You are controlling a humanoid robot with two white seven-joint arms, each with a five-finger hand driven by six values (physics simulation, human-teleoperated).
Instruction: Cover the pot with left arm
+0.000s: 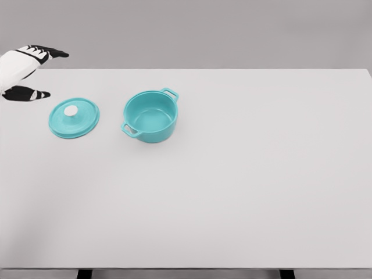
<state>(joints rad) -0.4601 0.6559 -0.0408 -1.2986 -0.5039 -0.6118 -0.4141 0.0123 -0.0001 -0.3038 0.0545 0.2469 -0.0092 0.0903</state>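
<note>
A teal pot (150,115) with two side handles stands open on the white table, left of the middle. Its round teal lid (74,117) with a white knob lies flat on the table to the pot's left, apart from it. My left hand (40,72) enters at the upper left edge, above and left of the lid, not touching it. Its fingers are spread, the thumb below and the other fingers above, with nothing between them. My right arm does not show.
The white table (244,192) fills most of the view; its far edge runs along the top and its front edge along the bottom. Beyond it is a plain grey wall.
</note>
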